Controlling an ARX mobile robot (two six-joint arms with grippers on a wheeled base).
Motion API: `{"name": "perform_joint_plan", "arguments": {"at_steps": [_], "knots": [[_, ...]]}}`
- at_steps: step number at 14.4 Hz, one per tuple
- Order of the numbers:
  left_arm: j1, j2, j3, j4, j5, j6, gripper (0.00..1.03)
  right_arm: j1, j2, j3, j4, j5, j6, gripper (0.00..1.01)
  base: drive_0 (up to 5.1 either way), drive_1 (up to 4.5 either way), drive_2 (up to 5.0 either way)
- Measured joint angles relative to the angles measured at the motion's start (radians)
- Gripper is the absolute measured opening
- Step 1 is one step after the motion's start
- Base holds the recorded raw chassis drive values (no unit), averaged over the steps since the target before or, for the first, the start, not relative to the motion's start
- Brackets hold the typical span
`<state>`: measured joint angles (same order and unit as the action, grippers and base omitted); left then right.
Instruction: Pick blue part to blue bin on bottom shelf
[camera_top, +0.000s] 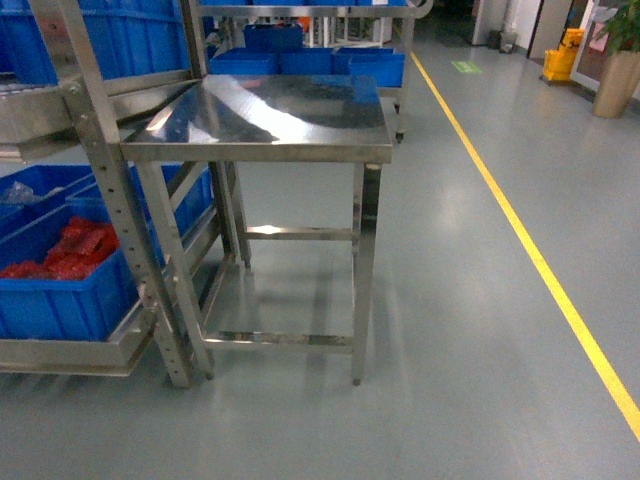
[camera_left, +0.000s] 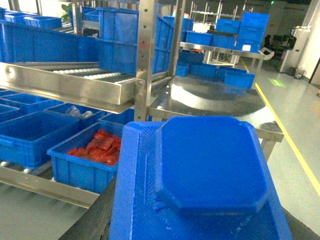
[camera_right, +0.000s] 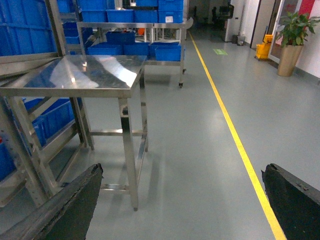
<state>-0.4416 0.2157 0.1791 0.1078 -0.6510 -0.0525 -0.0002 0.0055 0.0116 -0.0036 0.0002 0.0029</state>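
**Left arm holding the blue part beside the rack; right jaws standing wide and empty**

Head view: A steel table is standing in the middle, its left edge touching the rack's perforated upright. Open grey floor is stretching away to the right, as far as a yellow floor line. At lower left, a crate of red mesh packets is sitting on the bottom shelf. Neither gripper is showing here.

Left wrist view: The blue part is filling the foreground, and the left gripper is clamping it between dark fingers at the lower edges. Beyond it, the blue bin is lying on the bottom shelf at far left, its inside plain blue. The red-packet crate is sitting just to its right, nearer the part, and a crate with a clear bag is standing behind. An upper roller tier is overhanging these crates.

Right wrist view: The right gripper is hanging with its jaws spread far apart, gripping nothing. The table's legs are standing near on the left, and bare floor is lying ahead.
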Motion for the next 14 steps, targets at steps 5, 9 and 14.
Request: {"name": "perform_joint_plan", "arguments": {"at_steps": [5,9,14], "knots": [[0.0,0.0,0.0,0.0,-0.001,0.0,0.43,0.0,0.0,0.0,0.0,0.0,0.0,0.98,-0.1,4.07,-4.2],[0.0,0.001,0.0,0.0,-0.002,0.0,0.43,0.0,0.0,0.0,0.0,0.0,0.0,0.98,0.0,4.15,-4.2],[0.0,0.006,0.0,-0.002,-0.001,0.0,0.43,0.0,0.0,0.0,-0.005,0.0,0.0,0.98,0.0,3.36,-3.3]]}}
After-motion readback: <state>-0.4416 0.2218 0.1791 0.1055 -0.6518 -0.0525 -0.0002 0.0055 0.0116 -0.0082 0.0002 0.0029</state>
